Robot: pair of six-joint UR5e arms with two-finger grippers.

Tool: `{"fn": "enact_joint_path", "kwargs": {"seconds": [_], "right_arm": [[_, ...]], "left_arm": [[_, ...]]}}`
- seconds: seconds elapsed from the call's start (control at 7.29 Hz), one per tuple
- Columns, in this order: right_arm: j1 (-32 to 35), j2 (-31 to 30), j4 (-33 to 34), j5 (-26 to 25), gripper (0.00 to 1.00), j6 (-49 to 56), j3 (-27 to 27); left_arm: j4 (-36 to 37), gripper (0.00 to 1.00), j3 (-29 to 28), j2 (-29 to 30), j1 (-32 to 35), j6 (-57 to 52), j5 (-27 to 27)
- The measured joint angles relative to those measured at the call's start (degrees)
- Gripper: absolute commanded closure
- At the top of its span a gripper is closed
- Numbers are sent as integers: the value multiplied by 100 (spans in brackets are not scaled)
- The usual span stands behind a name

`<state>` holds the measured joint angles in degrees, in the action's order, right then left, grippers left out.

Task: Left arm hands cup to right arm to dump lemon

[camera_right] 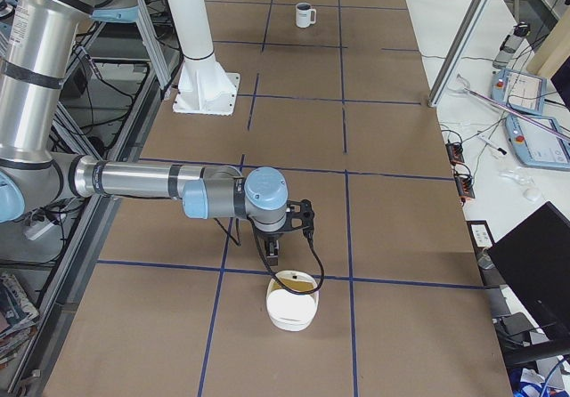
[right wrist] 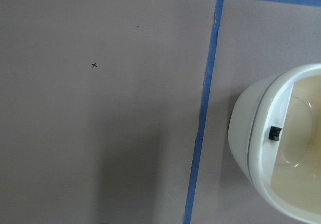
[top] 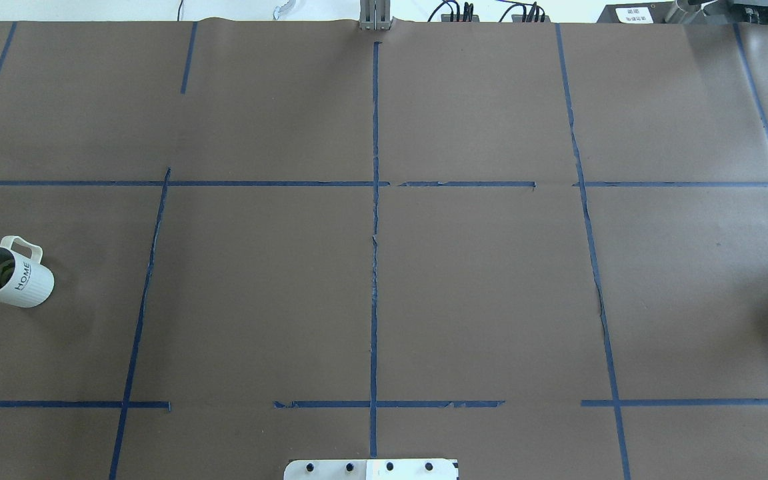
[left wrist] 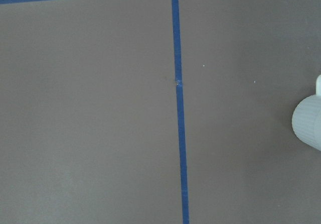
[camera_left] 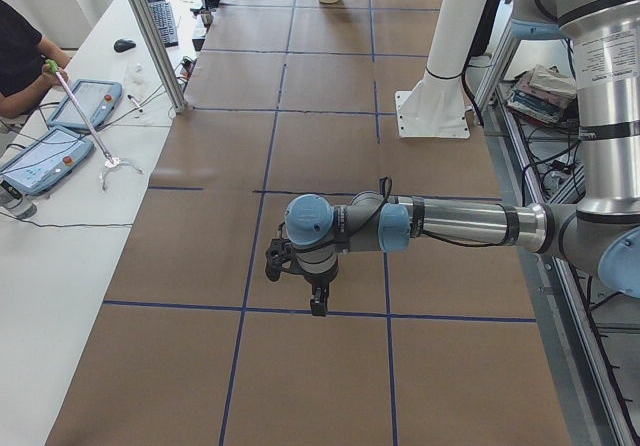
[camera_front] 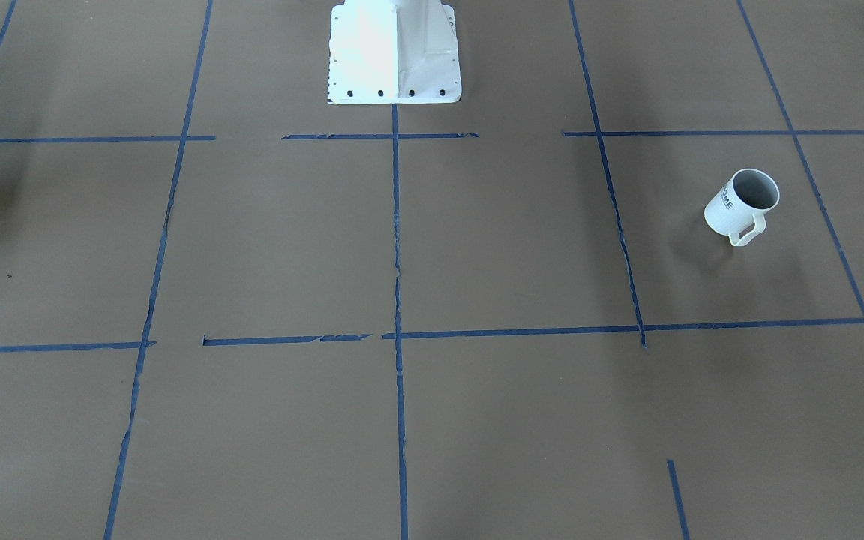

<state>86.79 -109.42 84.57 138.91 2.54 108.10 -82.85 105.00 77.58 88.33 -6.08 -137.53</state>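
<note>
At nine o'clock on the overhead view's brown-papered table (top: 491, 300), one ribbed off-white cup (top: 7, 272) stood upright, its squarish handle toward twelve. One yellow-green lemon (top: 3, 270) lay inside (barely visible). I could not tell whether the left gripper (camera_left: 316, 304) or the right gripper (camera_right: 272, 255) was wide or narrow. One smooth, round cream bowl (camera_right: 292, 306) sat at the right gripper's six.

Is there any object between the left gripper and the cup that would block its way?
Nothing visible does. The cup stands alone on the brown table. In the left wrist view, only bare paper and blue tape lie beside it. The left gripper hangs above bare table.
</note>
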Motion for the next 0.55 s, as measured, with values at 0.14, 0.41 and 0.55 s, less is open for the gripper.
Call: {"fn": "enact_joint_path", "kwargs": {"seconds": [0.14,0.41,0.55], "right_arm": [[-10,-6,-7,85,0,-3,0],[-18,-20,-98,204,0,-24,0],[-49,-33,-232,240,0,-40,0]], "left_arm": [[-7,0,12,-13,0,-7,-37],[-339,0,71,-18,-88,18,-82],[-678,0,83,-17,-308,217,-242]]}}
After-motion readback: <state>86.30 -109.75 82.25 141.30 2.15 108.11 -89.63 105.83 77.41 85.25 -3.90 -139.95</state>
